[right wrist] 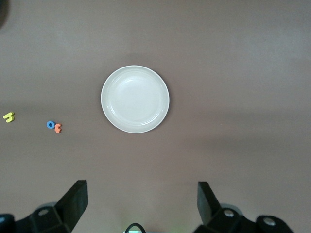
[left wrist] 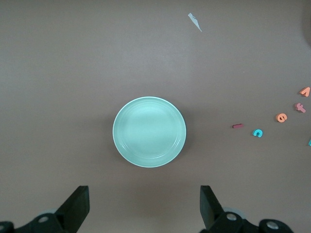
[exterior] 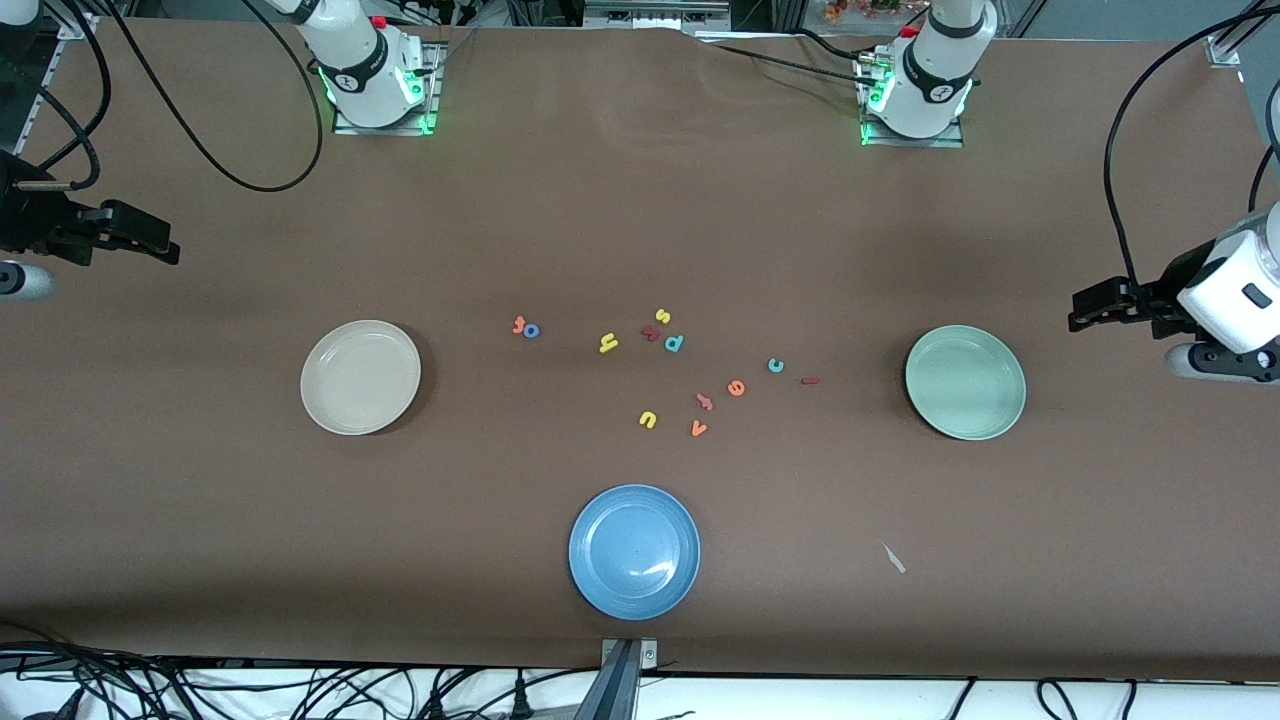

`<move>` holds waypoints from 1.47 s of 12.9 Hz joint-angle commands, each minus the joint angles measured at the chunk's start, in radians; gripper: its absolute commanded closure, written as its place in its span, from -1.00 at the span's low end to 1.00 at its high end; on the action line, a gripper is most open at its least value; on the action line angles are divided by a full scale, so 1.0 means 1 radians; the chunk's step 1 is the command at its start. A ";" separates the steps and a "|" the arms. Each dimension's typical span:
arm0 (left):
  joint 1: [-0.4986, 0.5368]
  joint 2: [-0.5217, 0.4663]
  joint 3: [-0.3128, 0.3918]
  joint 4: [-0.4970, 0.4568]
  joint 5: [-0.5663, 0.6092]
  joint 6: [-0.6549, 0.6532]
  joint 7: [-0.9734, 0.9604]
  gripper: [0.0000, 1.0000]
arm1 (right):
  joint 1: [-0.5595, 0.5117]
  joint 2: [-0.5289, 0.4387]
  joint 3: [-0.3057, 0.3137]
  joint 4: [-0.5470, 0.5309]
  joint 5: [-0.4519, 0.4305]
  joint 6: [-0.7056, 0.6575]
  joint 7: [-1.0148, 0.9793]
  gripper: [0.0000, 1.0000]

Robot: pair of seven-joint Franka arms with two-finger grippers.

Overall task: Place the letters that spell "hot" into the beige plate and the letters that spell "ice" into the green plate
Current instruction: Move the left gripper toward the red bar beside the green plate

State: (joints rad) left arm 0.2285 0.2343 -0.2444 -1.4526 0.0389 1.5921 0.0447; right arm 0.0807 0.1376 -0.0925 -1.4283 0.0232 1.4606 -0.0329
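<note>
The beige plate (exterior: 360, 377) (right wrist: 135, 99) lies empty toward the right arm's end, the green plate (exterior: 965, 382) (left wrist: 149, 132) empty toward the left arm's end. Between them lie the orange t (exterior: 518, 324) (right wrist: 58, 128) touching the blue o (exterior: 531, 331) (right wrist: 50, 124), and the yellow h (exterior: 608, 343) (right wrist: 8, 116). Closer to the green plate are the teal c (exterior: 776, 366) (left wrist: 258, 133), dark red i (exterior: 810, 381) (left wrist: 237, 126) and orange e (exterior: 736, 388) (left wrist: 282, 117). My left gripper (exterior: 1085, 308) (left wrist: 144, 204) hangs open over the table's end past the green plate. My right gripper (exterior: 150, 245) (right wrist: 142, 201) hangs open past the beige plate.
A blue plate (exterior: 634, 551) sits empty nearest the front camera. Other letters lie among the task's: yellow s (exterior: 662, 317), teal p (exterior: 674, 343), yellow u (exterior: 647, 420), orange v (exterior: 699, 429). A white scrap (exterior: 894, 559) lies near the front edge.
</note>
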 commanded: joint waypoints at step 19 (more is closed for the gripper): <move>-0.175 0.152 0.002 0.020 0.007 0.109 -0.219 -0.99 | -0.004 -0.010 0.003 -0.007 0.015 0.003 0.013 -1.00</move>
State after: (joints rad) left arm 0.0898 0.3475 -0.2473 -1.4550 0.0387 1.6589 -0.1097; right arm 0.0806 0.1376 -0.0925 -1.4285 0.0232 1.4607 -0.0328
